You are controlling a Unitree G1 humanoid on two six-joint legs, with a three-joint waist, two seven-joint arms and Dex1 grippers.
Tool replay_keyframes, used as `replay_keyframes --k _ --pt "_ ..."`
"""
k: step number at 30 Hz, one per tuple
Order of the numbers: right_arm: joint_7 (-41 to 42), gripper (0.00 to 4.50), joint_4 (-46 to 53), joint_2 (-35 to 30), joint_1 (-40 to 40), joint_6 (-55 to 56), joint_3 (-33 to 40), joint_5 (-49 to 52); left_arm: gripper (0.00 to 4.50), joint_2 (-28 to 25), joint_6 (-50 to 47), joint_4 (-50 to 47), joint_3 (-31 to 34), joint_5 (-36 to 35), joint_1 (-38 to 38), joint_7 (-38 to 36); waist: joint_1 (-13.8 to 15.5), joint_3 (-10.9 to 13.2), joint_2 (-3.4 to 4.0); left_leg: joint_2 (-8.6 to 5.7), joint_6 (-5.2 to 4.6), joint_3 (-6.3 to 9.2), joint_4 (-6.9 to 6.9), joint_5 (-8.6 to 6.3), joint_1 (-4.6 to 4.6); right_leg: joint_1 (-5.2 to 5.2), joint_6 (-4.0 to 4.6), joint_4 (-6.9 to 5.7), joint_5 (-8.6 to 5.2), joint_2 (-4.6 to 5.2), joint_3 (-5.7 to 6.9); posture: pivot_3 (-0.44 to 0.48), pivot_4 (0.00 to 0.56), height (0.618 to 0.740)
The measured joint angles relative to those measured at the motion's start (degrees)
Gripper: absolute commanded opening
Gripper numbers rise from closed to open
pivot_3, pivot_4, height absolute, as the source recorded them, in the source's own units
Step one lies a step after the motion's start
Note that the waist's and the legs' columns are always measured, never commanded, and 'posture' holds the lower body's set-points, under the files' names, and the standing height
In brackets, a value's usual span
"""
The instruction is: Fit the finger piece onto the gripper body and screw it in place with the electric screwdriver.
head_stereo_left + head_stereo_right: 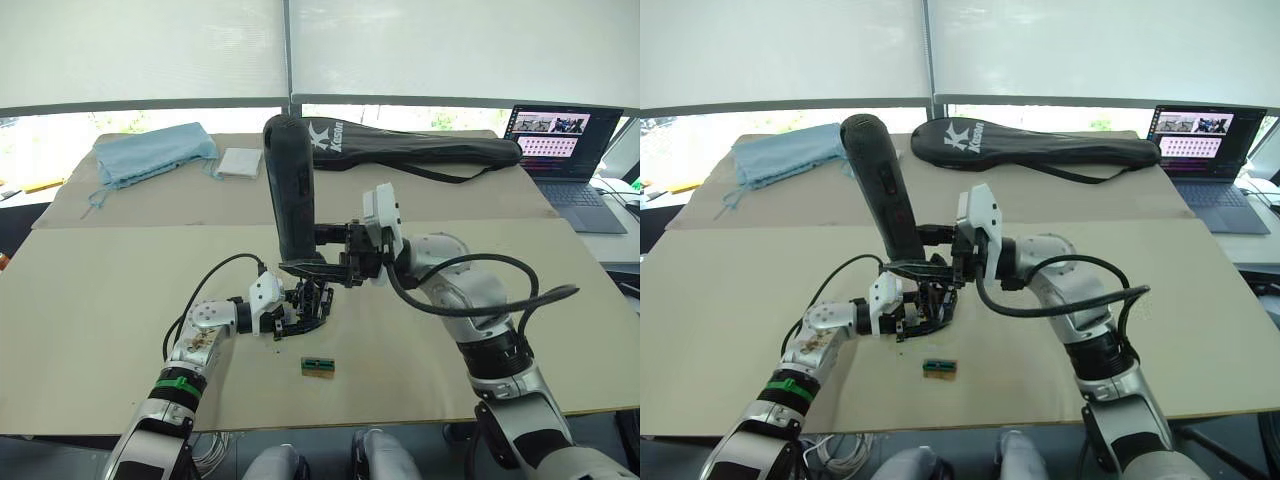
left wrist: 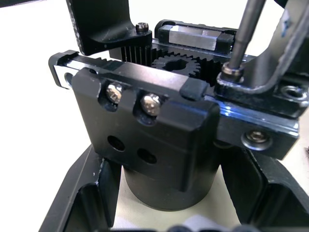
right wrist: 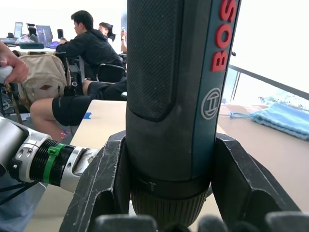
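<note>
Now the right gripper (image 1: 345, 262) clamps the thick black cylindrical electric screwdriver (image 1: 291, 190), bit down on the small black gripper body (image 2: 159, 145) clasped by the left gripper (image 1: 300, 310) at frame centre

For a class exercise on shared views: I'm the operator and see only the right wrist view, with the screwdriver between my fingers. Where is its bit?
Observer: The bit stands on a screw on top of the gripper body.
Operator: Is that body held?
Observer: Yes, the left gripper is shut on it, down on the table.
Operator: Anything lying close by?
Observer: A small green-and-tan block lies on the table, apart from the body, on the robot's side.
</note>
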State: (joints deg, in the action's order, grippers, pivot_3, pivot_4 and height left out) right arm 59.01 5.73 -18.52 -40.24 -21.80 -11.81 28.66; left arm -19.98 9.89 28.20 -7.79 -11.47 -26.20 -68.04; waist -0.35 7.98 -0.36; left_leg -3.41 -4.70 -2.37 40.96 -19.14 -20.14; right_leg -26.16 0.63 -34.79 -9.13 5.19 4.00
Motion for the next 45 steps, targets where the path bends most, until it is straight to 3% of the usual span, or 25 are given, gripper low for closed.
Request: replay_keyframes --k 12,23,25,28,35,40,45 --pt "2.19 1.91 -0.69 -1.29 -3.59 -3.92 1.4 1.32 2.44 1.43 1.65 2.31 -0.14 0.16 -0.98 0.52 0.51 0.08 -0.03 -0.02 -0.09 0.0 0.03 -0.05 -0.16 -0.08 -0.01 0.06 0.01 0.05 0.04 0.0 0.15 0.74" --pt "4.76 1.91 2.35 -1.42 -7.01 -3.51 8.65 8.64 2.44 1.86 1.88 3.34 -0.9 0.65 -2.01 1.56 1.03 0.09 -0.03 -0.02 -0.12 0.0 0.03 -0.07 -0.15 -0.04 -0.02 0.11 0.02 0.08 0.06 0.0 0.15 0.74" --pt "4.99 1.91 3.15 -1.73 -6.77 -3.61 8.88 9.1 3.48 1.96 1.52 3.31 -0.96 0.69 -2.02 2.18 1.04 0.09 -0.03 -0.02 -0.12 0.0 0.03 -0.07 -0.15 -0.04 -0.02 0.11 0.02 0.08 0.05 0.0 0.15 0.74" --pt "5.21 1.91 5.14 -2.7 -6.25 -3.94 9.87 11.18 4.39 1.95 1.22 3.32 -1.01 1.14 -2.18 3.91 1.03 0.09 -0.03 -0.02 -0.14 0.0 0.02 -0.08 -0.16 -0.04 -0.02 0.12 0.02 0.09 0.05 0.0 0.15 0.74" --pt "4.37 1.91 10.01 -7.29 -5.88 -6.55 13.37 16.74 4.39 1.51 0.02 2.49 -0.85 0.89 -1.81 4.97 1.02 0.09 -0.04 0.0 -0.15 0.0 0.0 -0.1 -0.16 -0.04 -0.02 0.15 0.02 0.09 0.05 0.0 0.15 0.74" --pt "3.35 1.91 12.49 -16.44 -0.34 -9.32 20.87 19.97 4.39 -4.17 -2.78 -2.42 2.23 -2.59 2.93 2.88 0.11 0.11 -0.08 0.08 -0.15 -0.01 -0.22 -0.11 -0.14 -0.06 -0.02 0.38 0.01 0.06 0.04 0.0 0.15 0.74" --pt "4.18 1.91 13.13 -23.97 12.58 -9.56 28.22 19.82 4.39 -15.81 -3.89 -6.51 7.91 -8.01 12.02 -5.98 -0.63 0.16 0.01 0.18 -0.06 -0.02 -0.5 -0.09 -0.1 -0.1 0.09 0.51 -0.05 0.01 0.05 0.0 0.15 0.74"
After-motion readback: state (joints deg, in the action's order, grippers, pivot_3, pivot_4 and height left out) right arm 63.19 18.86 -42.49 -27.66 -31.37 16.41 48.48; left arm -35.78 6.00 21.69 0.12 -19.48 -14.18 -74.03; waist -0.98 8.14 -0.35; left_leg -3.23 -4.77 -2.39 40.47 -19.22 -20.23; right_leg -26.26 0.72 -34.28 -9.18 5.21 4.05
